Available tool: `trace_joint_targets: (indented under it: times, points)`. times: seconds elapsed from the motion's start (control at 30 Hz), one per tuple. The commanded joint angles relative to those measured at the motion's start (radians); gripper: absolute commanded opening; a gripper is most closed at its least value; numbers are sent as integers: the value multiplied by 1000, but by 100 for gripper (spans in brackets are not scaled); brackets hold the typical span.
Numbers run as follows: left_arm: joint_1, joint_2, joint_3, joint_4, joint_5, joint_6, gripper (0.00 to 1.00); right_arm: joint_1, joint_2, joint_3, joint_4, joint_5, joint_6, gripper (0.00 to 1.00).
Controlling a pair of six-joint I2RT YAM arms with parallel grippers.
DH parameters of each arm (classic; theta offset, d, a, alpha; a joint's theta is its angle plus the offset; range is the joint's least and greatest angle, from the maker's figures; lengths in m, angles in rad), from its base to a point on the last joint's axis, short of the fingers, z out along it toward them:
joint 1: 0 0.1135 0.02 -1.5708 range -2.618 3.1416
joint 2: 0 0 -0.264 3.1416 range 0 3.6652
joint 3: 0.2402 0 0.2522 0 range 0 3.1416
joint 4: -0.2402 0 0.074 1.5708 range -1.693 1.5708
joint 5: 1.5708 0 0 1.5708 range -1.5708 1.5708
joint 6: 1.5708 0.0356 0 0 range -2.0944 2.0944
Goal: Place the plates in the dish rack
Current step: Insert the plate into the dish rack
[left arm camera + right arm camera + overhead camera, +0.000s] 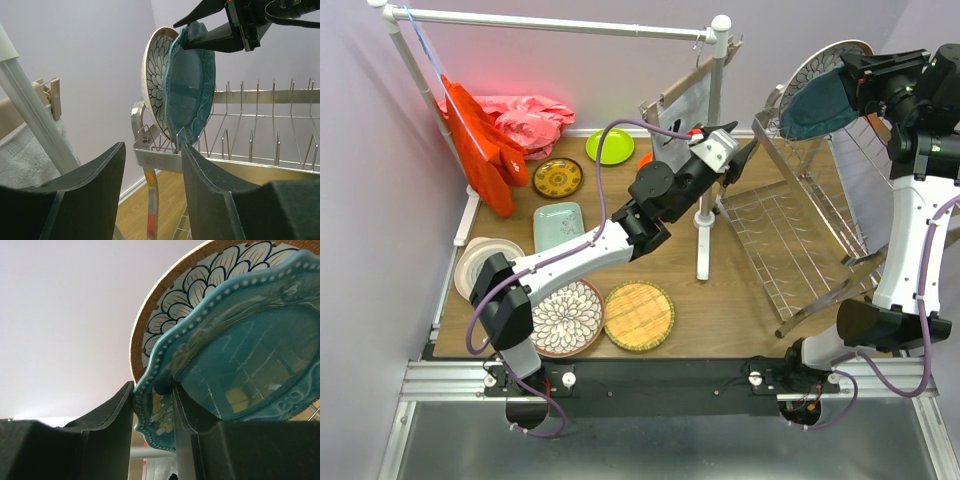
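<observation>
My right gripper [848, 88] is shut on the rim of the teal scalloped plate [818, 108] and holds it upright at the far end of the chrome dish rack [790, 235]. A brown-rimmed floral plate [817, 62] stands right behind it. The right wrist view shows the pads [120, 415] clamping the teal rim [240, 355], with the floral plate [185, 295] behind. My left gripper [738, 150] is open and empty beside the rack's left end. In the left wrist view [152, 190] it faces the teal plate [192, 85], whose lower edge sits among the tines [260, 125].
On the table lie a floral plate [567, 318], woven yellow plate [639, 316], mint tray [558, 225], white ringed plate [480, 262], patterned plate [558, 178] and lime plate [610, 147]. The white pipe rail [560, 25] holds a red mitt [485, 150] and grey towel [685, 110].
</observation>
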Motion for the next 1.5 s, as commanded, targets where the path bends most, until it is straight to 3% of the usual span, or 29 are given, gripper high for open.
trace_joint_targets:
  times: [0.0,0.47,0.8,1.17,1.47]
  points:
    - [2,-30,-11,35,-31,-9,57,57,29,4,51,-65,11,40]
    - [8,-31,-12,35,-31,-9,57,73,33,5,52,-41,-1,40]
    - [11,-33,-12,35,-24,-9,57,71,12,-34,48,-10,-7,52]
    - [14,-62,-44,37,-32,-6,57,59,-17,-62,46,-4,-10,54]
    - [16,-89,-52,19,-25,-15,57,48,-83,-85,48,11,-50,61]
